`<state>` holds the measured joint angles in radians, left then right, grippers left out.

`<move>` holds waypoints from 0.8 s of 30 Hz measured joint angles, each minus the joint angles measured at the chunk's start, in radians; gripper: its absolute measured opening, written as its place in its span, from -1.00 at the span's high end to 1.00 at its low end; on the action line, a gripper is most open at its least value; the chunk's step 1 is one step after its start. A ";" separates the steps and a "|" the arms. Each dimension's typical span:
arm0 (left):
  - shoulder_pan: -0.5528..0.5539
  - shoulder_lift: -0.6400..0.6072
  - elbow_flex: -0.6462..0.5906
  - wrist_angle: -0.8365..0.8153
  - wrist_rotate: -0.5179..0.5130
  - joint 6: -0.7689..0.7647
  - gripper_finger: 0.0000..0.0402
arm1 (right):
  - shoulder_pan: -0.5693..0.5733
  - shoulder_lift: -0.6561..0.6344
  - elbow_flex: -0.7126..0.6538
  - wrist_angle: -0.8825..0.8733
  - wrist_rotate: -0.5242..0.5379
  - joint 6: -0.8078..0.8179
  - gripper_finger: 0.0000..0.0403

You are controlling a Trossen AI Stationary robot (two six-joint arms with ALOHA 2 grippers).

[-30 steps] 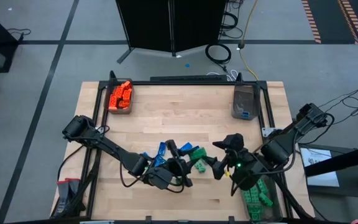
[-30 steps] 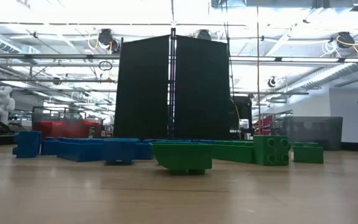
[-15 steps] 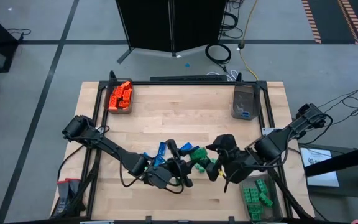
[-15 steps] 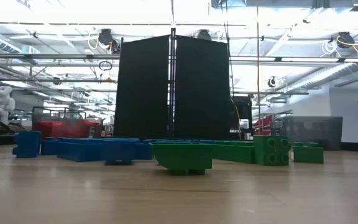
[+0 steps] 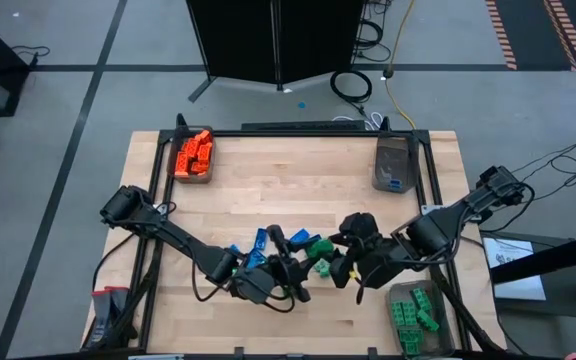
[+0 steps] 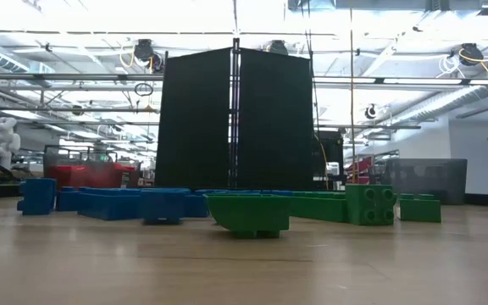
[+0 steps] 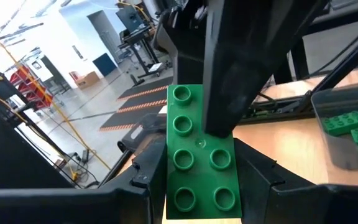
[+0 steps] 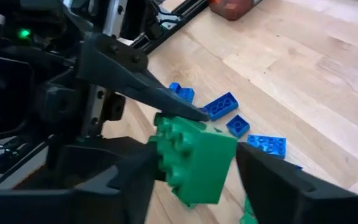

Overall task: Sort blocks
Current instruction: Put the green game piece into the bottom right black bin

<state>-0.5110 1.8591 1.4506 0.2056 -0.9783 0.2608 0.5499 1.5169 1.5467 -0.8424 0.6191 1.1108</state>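
Just left of the grey translucent bin of green bricks (image 5: 414, 312), mid-table, it's a handoff: the left gripper (image 7: 197, 186) is clamped on a green studded plastic brick (image 7: 199, 158), long axis pointing out toward the other arm. The right gripper (image 8: 194, 165) meets it head-on, fingers (image 8: 272, 180) straddling the brick's far end; can't tell if they've pinched it yet. The right arm sits nearer that bin, so the brick goes that way, I'd guess.

Green brick (image 7: 199, 158) partly hidden behind right pincer (image 7: 229, 81) finger.
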 joint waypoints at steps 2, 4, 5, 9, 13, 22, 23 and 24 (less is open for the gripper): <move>0.000 0.000 0.000 0.022 0.000 0.035 0.35 | 0.000 0.000 0.000 0.002 -0.001 -0.002 0.12; 0.001 0.000 0.000 0.036 0.000 0.059 0.35 | -0.001 0.000 0.000 0.005 0.001 -0.005 0.27; 0.001 0.000 0.000 0.041 -0.003 0.067 0.35 | -0.001 -0.001 0.000 0.007 0.000 -0.004 0.35; 0.001 0.000 0.000 0.042 -0.010 0.070 0.35 | -0.001 -0.003 0.001 0.012 0.005 0.004 0.59; 0.001 0.000 0.000 0.042 -0.001 0.067 0.35 | -0.001 -0.003 0.001 0.009 0.004 -0.005 0.59; -0.005 -0.003 0.000 0.038 -0.007 0.051 -0.31 | -0.001 0.003 -0.003 -0.024 0.003 -0.045 0.59; -0.008 -0.003 0.000 0.033 -0.013 0.051 -0.40 | -0.002 0.003 -0.003 -0.043 0.008 -0.034 0.59; -0.011 -0.003 0.000 0.025 -0.017 0.051 -0.47 | -0.002 0.001 -0.003 -0.064 0.011 -0.023 0.59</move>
<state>-0.5220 1.8561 1.4509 0.2309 -0.9955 0.3121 0.5484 1.5181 1.5436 -0.9067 0.6300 1.0880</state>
